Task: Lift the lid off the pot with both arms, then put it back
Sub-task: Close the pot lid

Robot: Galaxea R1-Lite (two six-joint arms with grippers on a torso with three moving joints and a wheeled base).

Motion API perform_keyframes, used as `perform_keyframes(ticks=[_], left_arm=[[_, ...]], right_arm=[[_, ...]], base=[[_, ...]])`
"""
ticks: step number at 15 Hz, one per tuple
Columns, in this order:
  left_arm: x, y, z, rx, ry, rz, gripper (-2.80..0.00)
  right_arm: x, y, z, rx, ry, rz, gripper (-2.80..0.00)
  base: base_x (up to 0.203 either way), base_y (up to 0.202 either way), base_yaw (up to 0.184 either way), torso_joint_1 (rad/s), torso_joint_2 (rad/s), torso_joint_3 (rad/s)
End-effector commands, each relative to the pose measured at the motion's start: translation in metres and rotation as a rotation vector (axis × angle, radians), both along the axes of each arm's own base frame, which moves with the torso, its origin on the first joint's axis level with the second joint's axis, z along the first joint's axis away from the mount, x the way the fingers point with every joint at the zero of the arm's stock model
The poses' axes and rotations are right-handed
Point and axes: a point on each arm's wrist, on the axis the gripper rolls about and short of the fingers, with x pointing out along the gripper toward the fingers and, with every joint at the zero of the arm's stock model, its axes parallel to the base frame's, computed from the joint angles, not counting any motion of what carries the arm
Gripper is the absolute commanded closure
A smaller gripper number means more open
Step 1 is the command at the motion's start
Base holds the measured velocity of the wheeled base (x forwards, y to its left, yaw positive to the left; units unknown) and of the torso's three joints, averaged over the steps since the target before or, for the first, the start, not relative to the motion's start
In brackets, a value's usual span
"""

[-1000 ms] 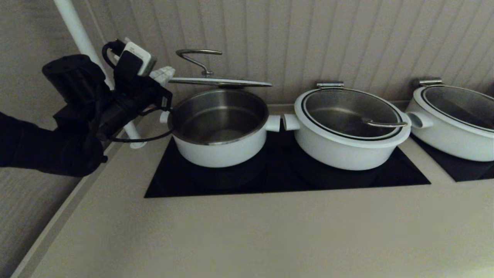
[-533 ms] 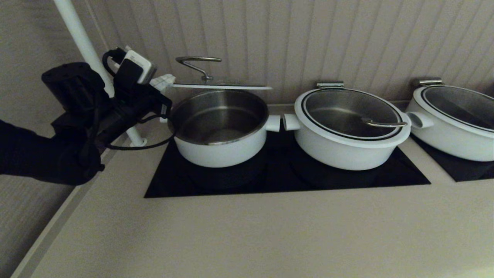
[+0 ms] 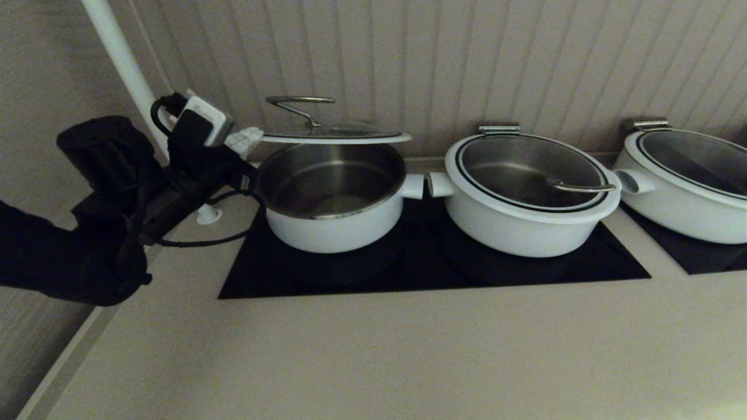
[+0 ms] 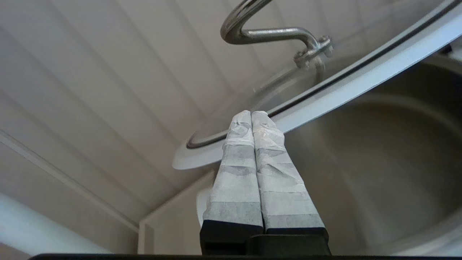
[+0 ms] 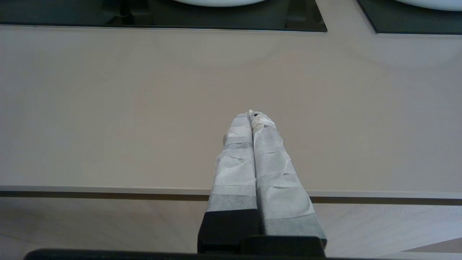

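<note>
The pot [image 3: 332,201] stands open on the left of the black cooktop [image 3: 432,265]. The glass lid [image 3: 338,136] with its steel loop handle [image 3: 300,105] hangs nearly level just above the pot's back rim. My left gripper [image 3: 248,139] is at the lid's left edge, shut on the white rim and holding it up. In the left wrist view the fingertips [image 4: 251,115] meet at the rim of the lid [image 4: 346,81], with the pot's steel inside [image 4: 382,166] beyond. My right gripper [image 5: 252,115] is shut and empty, low over the counter's front edge, out of the head view.
Two wider white pots with lids on stand to the right, one next to the pot [image 3: 528,195] and one at the far right [image 3: 688,184]. A white pole [image 3: 125,67] rises behind my left arm. A panelled wall is close behind the pots.
My left gripper has come down with the lid. The lid has dropped from a little higher above the pot to just over its rim. The pot has not moved.
</note>
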Motion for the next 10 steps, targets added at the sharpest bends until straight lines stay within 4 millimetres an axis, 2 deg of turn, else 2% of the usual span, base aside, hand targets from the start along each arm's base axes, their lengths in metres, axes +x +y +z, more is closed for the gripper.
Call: perform_keyframes(ticks=[1,10], left_arm=[[-0.004,0.000,-0.004,0.004,0.011,-0.001,0.00],[-0.008,0.001,-0.015,0.012,0.033,0.002,0.00]], right_arm=[[0.000,0.000,0.000,0.000,0.000,0.001,0.00],[0.000,0.000,0.000,0.000,0.001,0.000,0.00]], base=[[0.000,0.000,0.000,0.000,0.00,0.000],[0.000,0.000,0.000,0.000,0.00,0.000]])
